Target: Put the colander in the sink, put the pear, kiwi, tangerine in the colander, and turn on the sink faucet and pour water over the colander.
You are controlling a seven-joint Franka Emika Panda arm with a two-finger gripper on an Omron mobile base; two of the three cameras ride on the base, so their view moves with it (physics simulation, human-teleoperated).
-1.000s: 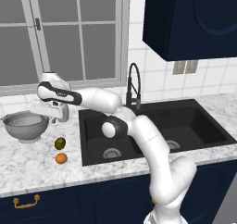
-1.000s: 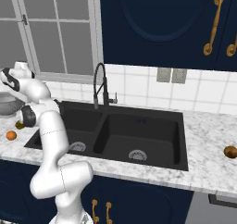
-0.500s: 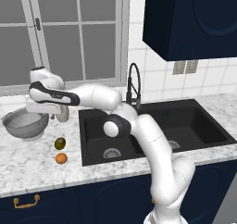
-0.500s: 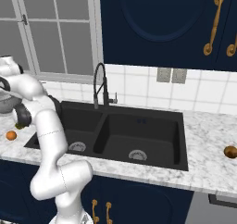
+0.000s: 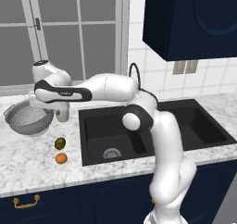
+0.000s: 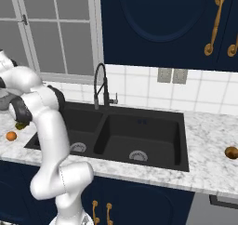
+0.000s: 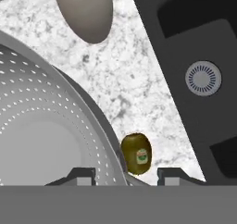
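The silver perforated colander [image 5: 27, 120] is held tilted just above the marble counter left of the black double sink [image 5: 139, 126]. My gripper [image 5: 43, 110] grips its right rim. In the hand view the fingertips [image 7: 81, 176] stand either side of the colander [image 7: 46, 130] rim, holding it. The dark olive kiwi [image 7: 136, 153] lies just outside that rim, and the orange tangerine [image 5: 61, 158] lies in front of the kiwi [image 5: 59, 143]. The black gooseneck faucet [image 6: 99, 83] rises behind the sink [image 6: 139, 126]; no water runs. A brownish fruit [image 6: 231, 152], maybe the pear, lies far right.
A cream soap dispenser [image 7: 85, 10] stands on the counter between colander and sink. The sink's silver drain [image 7: 202, 78] shows in the near basin. A window is behind the counter and dark blue cabinets hang above on the right.
My hand has risen, lifting the colander by its right rim. The fruits have not moved.
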